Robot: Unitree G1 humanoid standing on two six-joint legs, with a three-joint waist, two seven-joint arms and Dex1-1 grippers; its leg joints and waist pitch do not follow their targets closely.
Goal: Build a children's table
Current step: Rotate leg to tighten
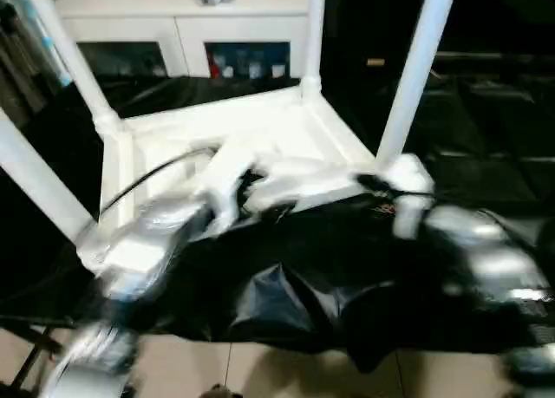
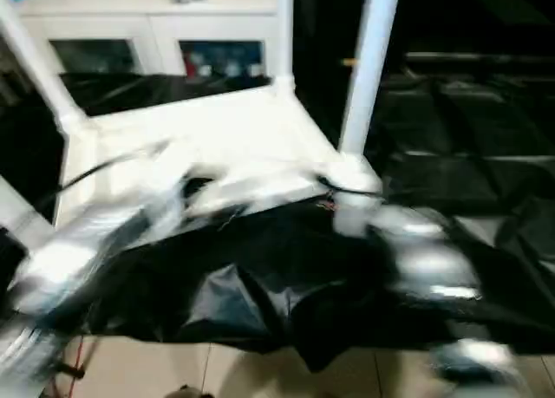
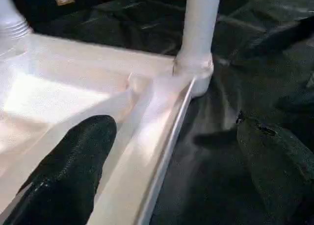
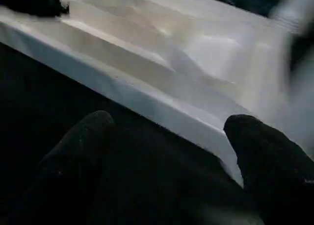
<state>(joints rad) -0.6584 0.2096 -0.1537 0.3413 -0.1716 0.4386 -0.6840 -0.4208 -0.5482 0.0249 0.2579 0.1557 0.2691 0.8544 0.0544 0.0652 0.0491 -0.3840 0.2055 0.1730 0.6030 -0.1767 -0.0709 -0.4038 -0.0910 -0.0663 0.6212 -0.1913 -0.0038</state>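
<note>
**Four legs up, both grippers empty at the near rim**

Standing upside down on the black-draped tabletop [image 1: 312,285], the white plastic rectangular children's table top [image 1: 260,125] shows its ribbed underside, with four long tapered white tubular legs rising from its corner sockets: far left [image 1: 65,55], far right [image 1: 314,34], near right [image 1: 421,64] and near left [image 1: 35,185]. A white glass-door cabinet [image 1: 186,34] stands behind.

The left gripper [image 3: 171,161] has its jaws wide apart, straddling the near rim of the top: one black finger [image 3: 73,171] lies over the ribbed inside, the other over the black cloth outside. The right gripper [image 4: 169,156] is likewise spread and holds nothing, hovering over the cloth just beside the rim. In the head views both silver forearms are smeared, so whether either finger touches the plastic is probably not decidable.

The main risk, as I judge it, is a sideways knock: an arm sweeping near the near-right leg could tilt or unseat it if it is only loosely socketed. A rim grip closed off-centre could also slide the light top across the slippery cloth toward the tabletop edge.
</note>
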